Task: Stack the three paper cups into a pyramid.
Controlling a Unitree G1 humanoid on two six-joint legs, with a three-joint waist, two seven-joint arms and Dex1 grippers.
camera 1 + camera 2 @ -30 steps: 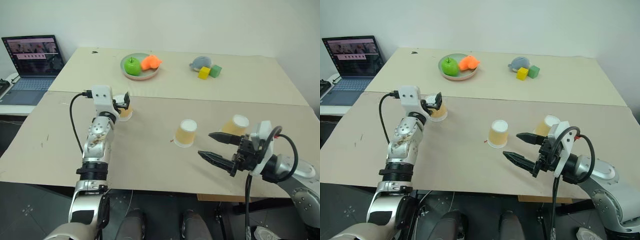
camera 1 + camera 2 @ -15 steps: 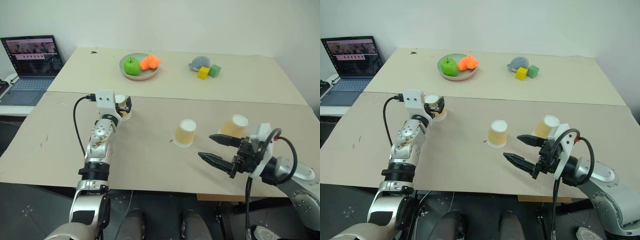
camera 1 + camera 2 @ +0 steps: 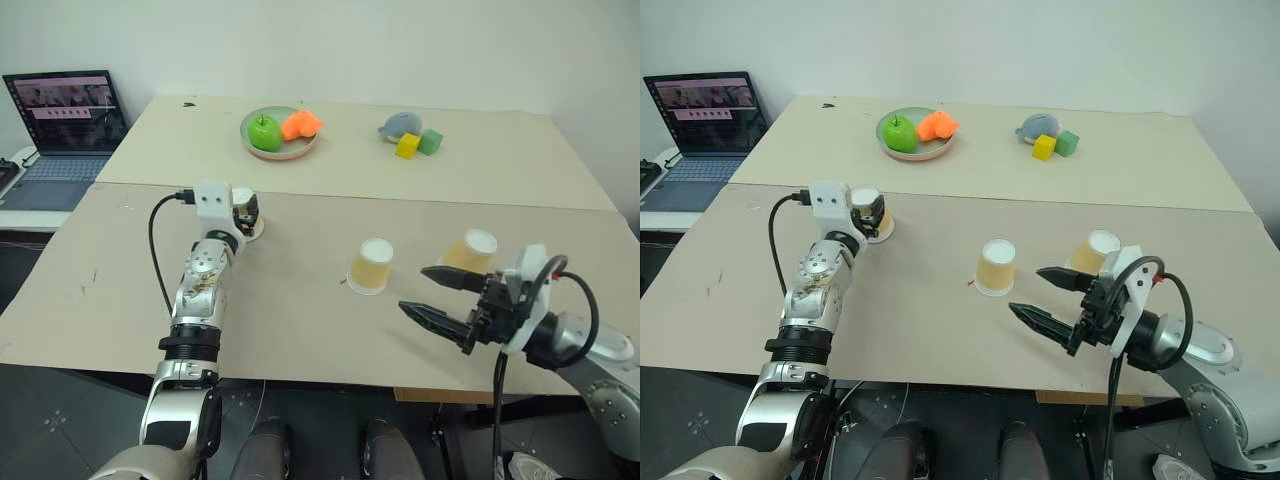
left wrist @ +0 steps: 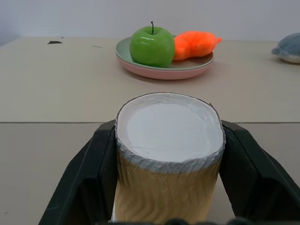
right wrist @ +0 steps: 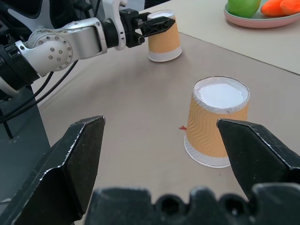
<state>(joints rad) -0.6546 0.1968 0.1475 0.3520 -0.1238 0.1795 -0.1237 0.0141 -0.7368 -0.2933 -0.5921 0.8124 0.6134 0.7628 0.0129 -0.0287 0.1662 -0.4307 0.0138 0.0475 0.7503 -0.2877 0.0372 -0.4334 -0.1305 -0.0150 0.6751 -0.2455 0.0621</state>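
Three tan paper cups stand upside down on the table. My left gripper (image 3: 245,212) is shut on the left cup (image 4: 168,154), its black fingers (image 4: 96,159) pressed against both sides and squeezing the top slightly oval. The middle cup (image 3: 371,266) stands alone near the table's centre. The right cup (image 3: 470,250) stands just beyond my right gripper (image 3: 414,288), which hovers open and empty near the front edge. In the right wrist view the middle cup (image 5: 216,122) stands between the wide-spread fingers, some way ahead of them.
A plate (image 3: 290,151) at the back holds a green apple (image 3: 265,132) and an orange toy (image 3: 301,125). A grey plush (image 3: 400,124), a yellow block (image 3: 407,146) and a green block (image 3: 431,141) lie at the back right. A laptop (image 3: 65,125) sits off to the left.
My left gripper, open around the left cup before, has closed on it. The right arm has kept still.
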